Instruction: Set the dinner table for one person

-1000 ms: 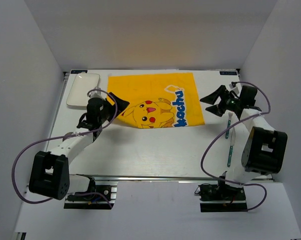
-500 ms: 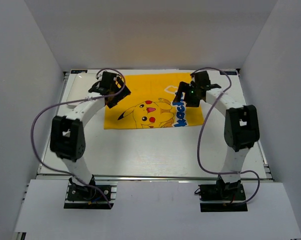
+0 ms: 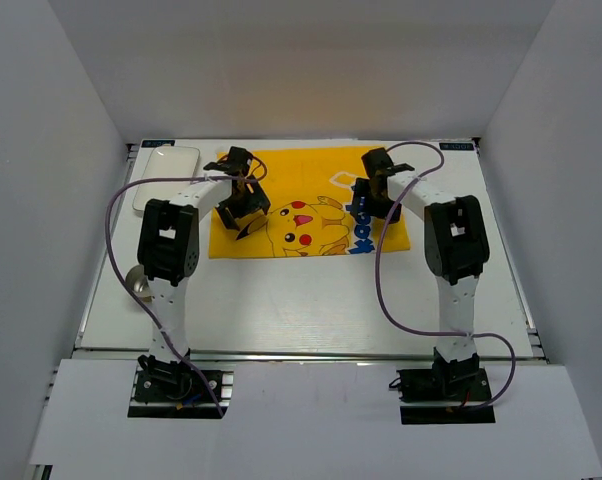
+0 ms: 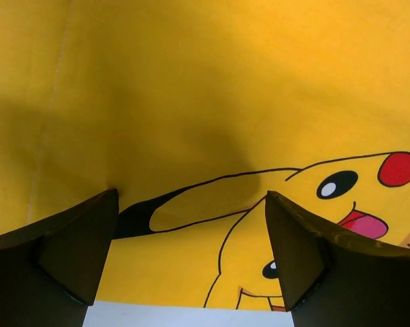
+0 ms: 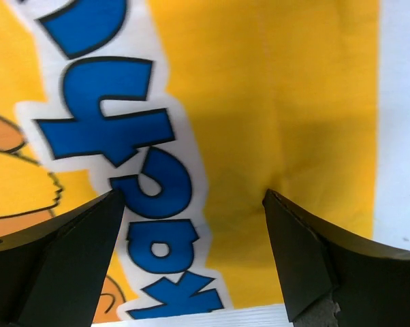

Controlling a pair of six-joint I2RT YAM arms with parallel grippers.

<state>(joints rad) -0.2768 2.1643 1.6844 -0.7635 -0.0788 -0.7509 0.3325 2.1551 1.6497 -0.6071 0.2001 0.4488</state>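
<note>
On the white desk (image 3: 301, 300), which fills the booth floor, the left gripper (image 4: 191, 201) and right gripper (image 5: 191, 194) both stand spread open, tips pressed into a yellow cartoon mat (image 3: 301, 175), which may bunch up if either drags unevenly.

Left arm (image 3: 169, 250): upright from its base, elbow high, forearm reaching forward and bent inward.
Left gripper (image 4: 190, 197): pointing down, jaws spread wide, both dark fingers (image 4: 69, 252) in the wrist view.
Right arm (image 3: 451, 240): mirrored pose, elbow raised, forearm turned inward.
Right gripper (image 5: 191, 194): pointing down, jaws equally wide apart.
</note>
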